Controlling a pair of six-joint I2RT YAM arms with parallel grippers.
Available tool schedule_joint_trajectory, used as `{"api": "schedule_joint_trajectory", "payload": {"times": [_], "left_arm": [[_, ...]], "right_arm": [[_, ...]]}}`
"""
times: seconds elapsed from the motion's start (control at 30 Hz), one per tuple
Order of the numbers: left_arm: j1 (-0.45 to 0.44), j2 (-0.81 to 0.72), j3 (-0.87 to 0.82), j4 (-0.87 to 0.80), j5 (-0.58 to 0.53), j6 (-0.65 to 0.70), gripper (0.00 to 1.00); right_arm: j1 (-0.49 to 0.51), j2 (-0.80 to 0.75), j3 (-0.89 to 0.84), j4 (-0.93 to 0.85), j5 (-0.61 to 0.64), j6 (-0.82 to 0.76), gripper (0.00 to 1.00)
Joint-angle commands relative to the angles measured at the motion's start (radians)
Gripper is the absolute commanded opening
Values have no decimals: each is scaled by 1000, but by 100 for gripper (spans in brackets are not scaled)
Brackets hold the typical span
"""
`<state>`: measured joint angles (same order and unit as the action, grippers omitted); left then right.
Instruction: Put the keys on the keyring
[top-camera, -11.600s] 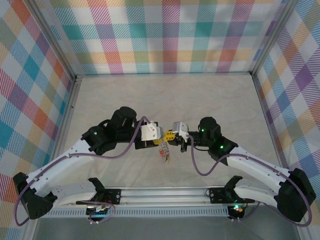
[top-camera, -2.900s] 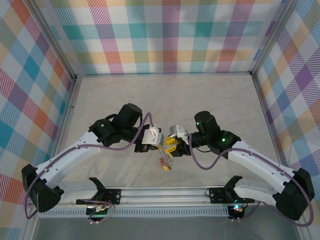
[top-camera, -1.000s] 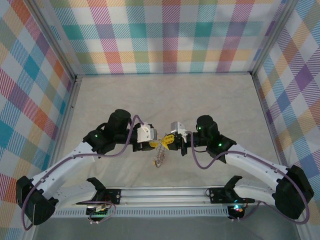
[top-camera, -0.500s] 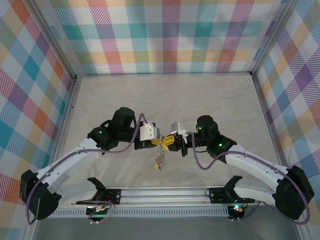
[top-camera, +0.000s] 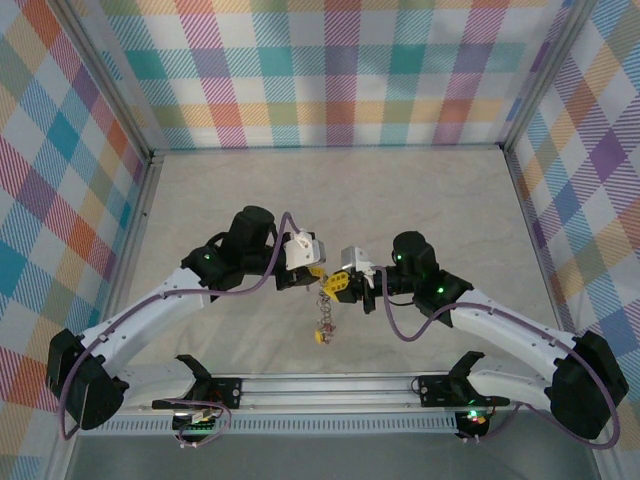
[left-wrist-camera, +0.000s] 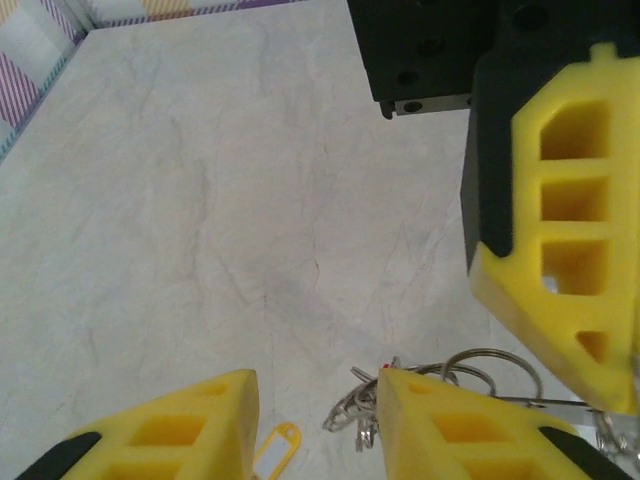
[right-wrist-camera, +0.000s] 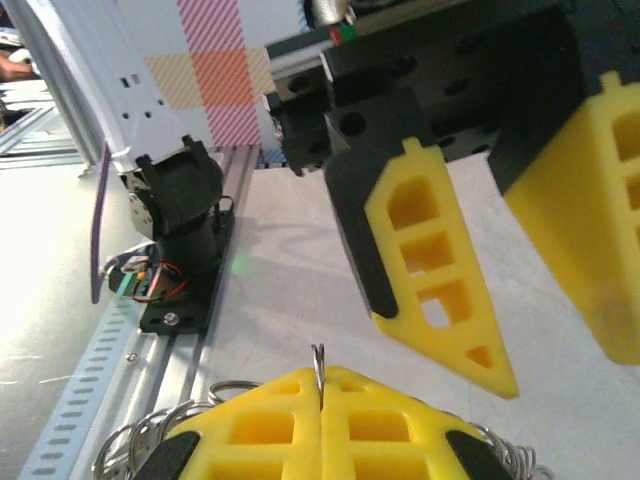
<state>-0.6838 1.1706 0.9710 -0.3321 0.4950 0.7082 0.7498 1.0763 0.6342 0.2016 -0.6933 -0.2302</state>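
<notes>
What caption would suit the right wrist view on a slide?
Right gripper shut on the keyring, while the left gripper faces it with jaws apart.

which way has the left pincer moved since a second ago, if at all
Yes. The left pincer has shifted away from the near rail, toward the back wall, and slightly rightward in the top view.

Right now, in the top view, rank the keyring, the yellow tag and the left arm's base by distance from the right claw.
1. keyring: pinched in the right claw.
2. yellow tag: dangling below, toward the rail.
3. left arm's base: far off, near-left corner.
</notes>
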Motion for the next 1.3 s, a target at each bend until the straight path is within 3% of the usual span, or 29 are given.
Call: {"api": "schedule_joint_trajectory", "payload": {"times": [0.0,0.17,0.33,0.5,0.6,1.07,1.27], "left_arm": [[31,-68,-55,93,20,-79,37],[96,-206,-151,157,29,-190,36],[118,-288,-237,250,135,-274,32],[118,-261,-247,314,181,-311,25],[115,-228,-241,348,246,-334,21],[95,-186,-219,324,253,-322,22],[96,-187,-208,275,316,-301,26]], "right_arm": [[0,-21,-11,86,49,29,0],[-6,-25,-43,205,73,104,0],[-29,-16,-93,377,66,202,0],[-32,9,-77,392,-35,176,0],[-32,17,-81,421,-21,184,0],[-28,36,-86,499,30,147,0],[-27,42,-86,518,9,99,0]]}}
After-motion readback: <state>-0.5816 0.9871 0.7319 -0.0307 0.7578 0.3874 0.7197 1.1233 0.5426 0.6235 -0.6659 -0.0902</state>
